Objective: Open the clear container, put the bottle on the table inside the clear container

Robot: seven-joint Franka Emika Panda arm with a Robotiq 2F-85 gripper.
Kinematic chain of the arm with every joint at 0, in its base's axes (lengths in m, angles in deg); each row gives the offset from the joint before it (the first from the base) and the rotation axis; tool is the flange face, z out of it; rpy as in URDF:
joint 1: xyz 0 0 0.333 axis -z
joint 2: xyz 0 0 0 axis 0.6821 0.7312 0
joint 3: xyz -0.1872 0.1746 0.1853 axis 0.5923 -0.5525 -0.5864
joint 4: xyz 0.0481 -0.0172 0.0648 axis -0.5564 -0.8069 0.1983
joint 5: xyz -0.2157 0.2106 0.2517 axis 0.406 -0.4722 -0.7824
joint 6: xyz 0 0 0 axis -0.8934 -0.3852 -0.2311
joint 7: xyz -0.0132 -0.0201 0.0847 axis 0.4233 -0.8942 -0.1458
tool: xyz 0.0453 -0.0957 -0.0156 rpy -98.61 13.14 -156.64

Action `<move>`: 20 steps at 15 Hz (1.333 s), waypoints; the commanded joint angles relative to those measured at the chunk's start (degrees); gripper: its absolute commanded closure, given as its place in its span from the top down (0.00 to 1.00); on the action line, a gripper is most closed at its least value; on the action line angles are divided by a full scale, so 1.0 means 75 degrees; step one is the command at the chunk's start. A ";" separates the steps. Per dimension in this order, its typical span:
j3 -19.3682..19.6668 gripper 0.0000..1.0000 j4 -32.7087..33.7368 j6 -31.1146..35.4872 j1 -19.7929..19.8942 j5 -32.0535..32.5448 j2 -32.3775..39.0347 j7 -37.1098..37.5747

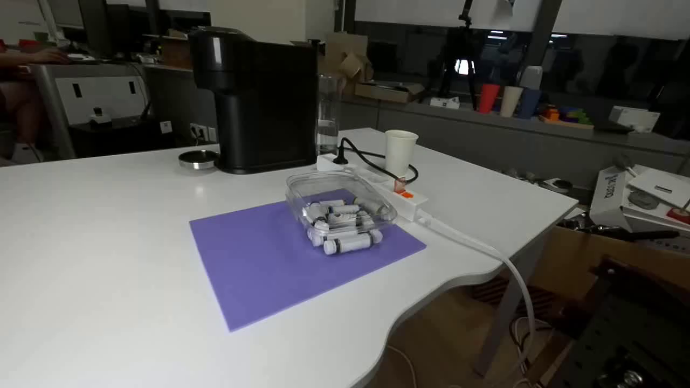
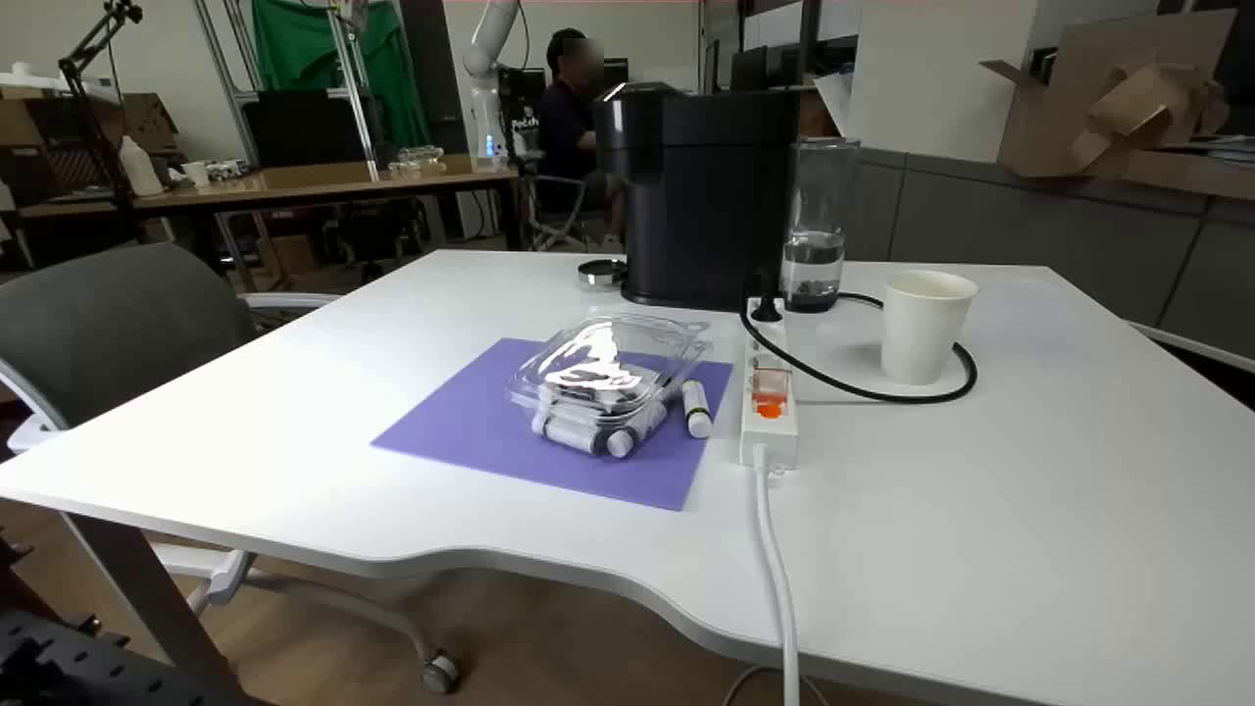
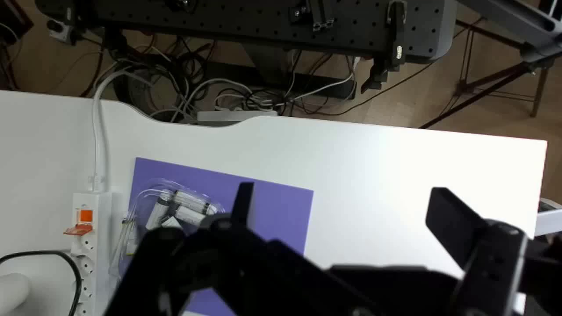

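Clear container [image 2: 600, 348]: on the purple mat [image 2: 461, 422] on the white table [image 2: 343, 392], lid [image 2: 647, 333] apparently on, white bottles [image 2: 574, 431] visible inside. You can take it as clock centre in an exterior view, 12 being the table's far side. Expect light, thin, springy plastic, slick and prone to skid; squeezed walls would likely buckle. Suggest you pinch the projecting rim toward 2 o'clock. Loose bottle [image 2: 696, 409]: just beside the container at 3, contact not resolvable. Probably light, stiff, apt to roll; you would do best to grip across its barrel.

Your gripper [image 3: 342, 206], seen only in the wrist view, has its fingers spread wide and holds nothing; there the container lies toward its 9 o'clock, partly hidden.

Counts for you: one container, one loose bottle, at least four bottles inside (overlap blocks a full tally), one mat. Outward on the table: one power strip [image 2: 770, 431] at 3; one white cup [image 2: 922, 333] past it; one coffee machine [image 2: 711, 196] at 1; one dish [image 2: 600, 277] at 12.
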 commanded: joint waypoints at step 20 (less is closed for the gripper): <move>0.1350 1.00 -0.0693 0.3239 0.1186 0.1741 0.0134 -0.0004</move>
